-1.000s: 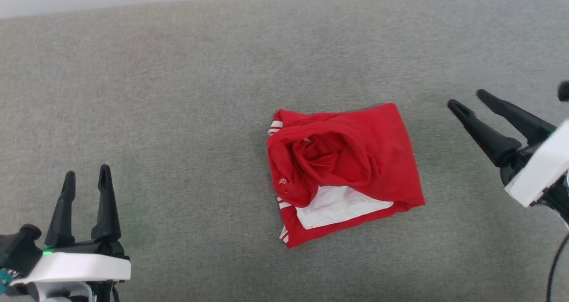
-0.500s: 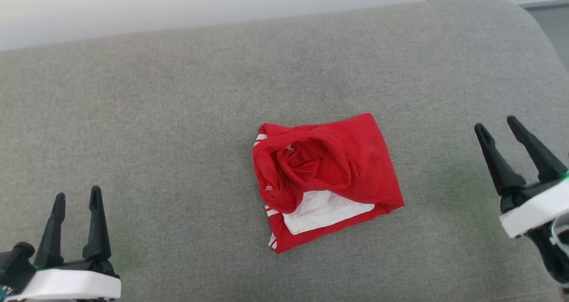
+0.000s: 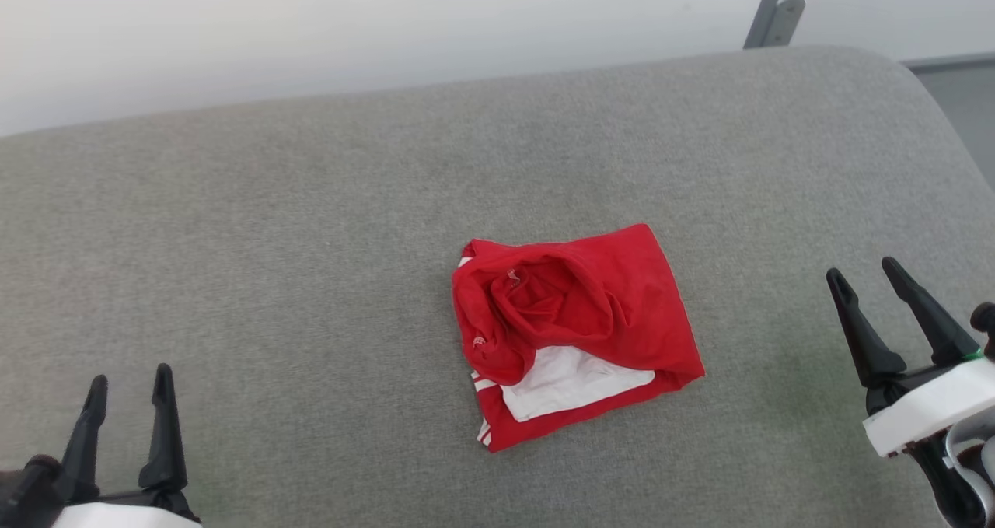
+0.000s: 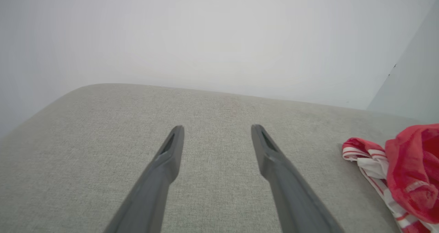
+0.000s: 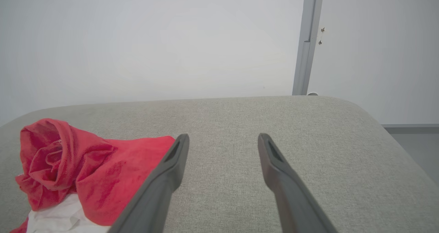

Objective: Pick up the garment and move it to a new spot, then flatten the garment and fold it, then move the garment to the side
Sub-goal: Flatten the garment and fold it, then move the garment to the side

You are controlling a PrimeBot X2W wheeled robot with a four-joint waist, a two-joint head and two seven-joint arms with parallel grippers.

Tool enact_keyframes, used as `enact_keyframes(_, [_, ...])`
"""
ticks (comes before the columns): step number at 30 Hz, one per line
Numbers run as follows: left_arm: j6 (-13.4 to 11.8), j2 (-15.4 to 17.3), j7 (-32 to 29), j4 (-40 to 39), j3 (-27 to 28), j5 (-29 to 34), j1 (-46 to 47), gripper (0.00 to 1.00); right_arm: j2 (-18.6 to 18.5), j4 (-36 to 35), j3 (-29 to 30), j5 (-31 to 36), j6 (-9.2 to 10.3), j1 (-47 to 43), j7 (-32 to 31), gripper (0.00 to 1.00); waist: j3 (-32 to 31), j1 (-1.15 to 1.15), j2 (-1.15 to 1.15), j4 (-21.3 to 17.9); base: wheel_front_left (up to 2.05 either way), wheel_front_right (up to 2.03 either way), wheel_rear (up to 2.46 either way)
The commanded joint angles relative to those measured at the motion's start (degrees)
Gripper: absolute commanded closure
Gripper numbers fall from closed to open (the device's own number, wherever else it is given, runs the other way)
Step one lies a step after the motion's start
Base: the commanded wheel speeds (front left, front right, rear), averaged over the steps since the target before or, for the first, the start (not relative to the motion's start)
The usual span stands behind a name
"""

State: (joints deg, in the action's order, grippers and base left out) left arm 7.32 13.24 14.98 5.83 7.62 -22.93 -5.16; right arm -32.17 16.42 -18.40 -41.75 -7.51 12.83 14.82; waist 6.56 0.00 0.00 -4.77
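Looking at the head view, the big change over the last second is mostly the camera itself. The whole picture has slid down, so more of the pale plain wall [image 3: 389, 30] and a grey metal post [image 3: 769, 15] now show along the top, and the rounded corner of the grey woven-fabric padded tabletop [image 3: 272, 240] sits in the upper right. So don't read that as the shirt moving. The red jersey-style T-shirt with white sleeves and striped trim [image 3: 614, 310] lies just right of frame centre. It's the same rough square bundle as before, with a bunched swirl of red on top and a white panel peeking out along its lower edge. What really did shift is the right tool [image 3: 862, 270]: a second ago it leaned in toward the shirt from the upper right, and now it's at the lower right, fingers pointing more up the frame, well apart from the cloth. The left tool [image 3: 130, 375] is at the lower left, also well clear. Both are spread wide and empty, and the wrist views back that up, with bare fabric between the fingers. My read: the arms are backing off to a rest pose with nothing held, so it's either a finished, slightly messy fold or a pause before a fresh grab. That lumpy top would need smoothing if more folding is coming.
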Motion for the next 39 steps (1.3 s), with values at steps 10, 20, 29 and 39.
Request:
enact_keyframes(10, [0.19, -0.61, 0.26, -1.93, 1.04, 1.46, -2.8, 0.0, 0.95, -0.94, 2.6, 1.41, 0.04, -2.99, 0.34, 0.0, -2.6, 0.0, 0.0, 2.83, 0.0, 0.0, 0.0])
enact_keyframes(20, [0.19, -1.85, 0.26, -2.52, 0.56, 1.72, -3.18, 0.0, 2.52, -0.57, 4.4, 2.15, 0.04, -5.19, 0.36, 0.0, -3.87, 0.0, 0.0, 5.29, 0.0, 0.0, 0.0])
enact_keyframes(29, [0.19, -2.38, 0.26, -2.44, 0.1, 2.39, -2.06, 0.0, 4.35, -0.42, 4.56, 2.42, 0.04, -6.13, 0.36, 0.0, -3.96, 0.0, 0.0, 5.82, 0.0, 0.0, 0.0])
enact_keyframes(39, [0.19, -2.01, 0.26, -2.31, -0.99, 2.78, -0.22, 0.0, 4.15, -0.6, 2.4, 1.5, 0.04, -3.98, 0.36, 0.0, -2.82, 0.0, 0.0, 5.51, 0.0, 0.0, 0.0])
